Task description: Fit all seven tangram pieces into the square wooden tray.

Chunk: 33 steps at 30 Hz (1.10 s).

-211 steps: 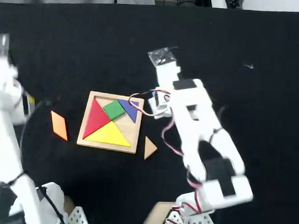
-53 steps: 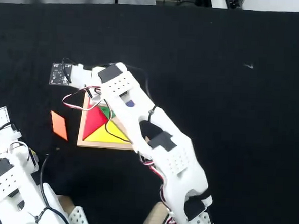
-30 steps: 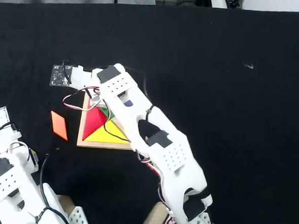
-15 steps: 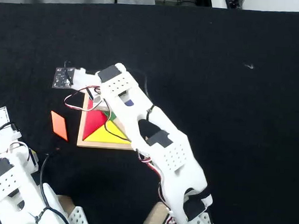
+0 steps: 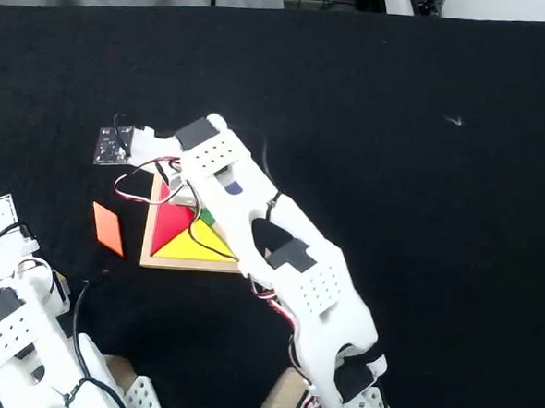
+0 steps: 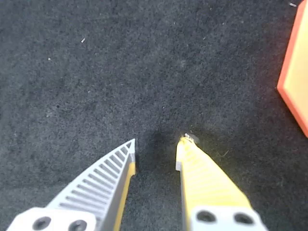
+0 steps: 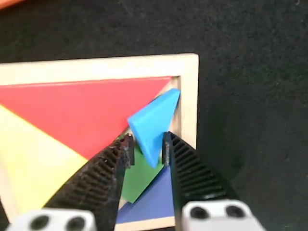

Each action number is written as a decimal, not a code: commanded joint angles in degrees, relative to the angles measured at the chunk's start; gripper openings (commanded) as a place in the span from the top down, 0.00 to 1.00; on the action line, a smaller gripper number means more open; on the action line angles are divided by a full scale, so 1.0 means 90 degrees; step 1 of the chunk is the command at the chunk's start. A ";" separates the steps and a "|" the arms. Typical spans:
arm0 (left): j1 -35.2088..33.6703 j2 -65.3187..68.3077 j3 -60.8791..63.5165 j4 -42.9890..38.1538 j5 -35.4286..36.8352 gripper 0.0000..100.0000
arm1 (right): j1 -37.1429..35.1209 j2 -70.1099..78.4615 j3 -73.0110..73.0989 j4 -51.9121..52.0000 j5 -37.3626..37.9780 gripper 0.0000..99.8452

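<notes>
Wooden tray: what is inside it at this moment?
Inside the wooden tray lie a red triangle, yellow triangle, green piece and dark blue piece. The right gripper is open around a light blue triangle tilted at one corner. Its fingers hide the floor nearby.

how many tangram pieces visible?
6. In the tray: red triangle, yellow triangle, green piece, dark blue piece. The right tool is open around the light blue triangle in the tray's corner. Beside the tray: orange parallelogram. An arm may hide more.
</notes>
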 commanded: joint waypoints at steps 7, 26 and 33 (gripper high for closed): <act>0.0063 -0.0059 -0.0015 -0.0098 0.0000 0.85 | 0.0059 -0.0591 -0.0376 0.0088 -0.0098 0.91; 0.0063 -0.0059 -0.0015 -0.0107 0.0000 0.85 | 0.0635 -0.0991 0.1392 0.0654 -0.1006 0.99; 0.0063 -0.0059 -0.0015 -0.0107 0.0000 0.85 | 0.0654 -0.1079 0.1910 -0.0127 -0.1133 0.99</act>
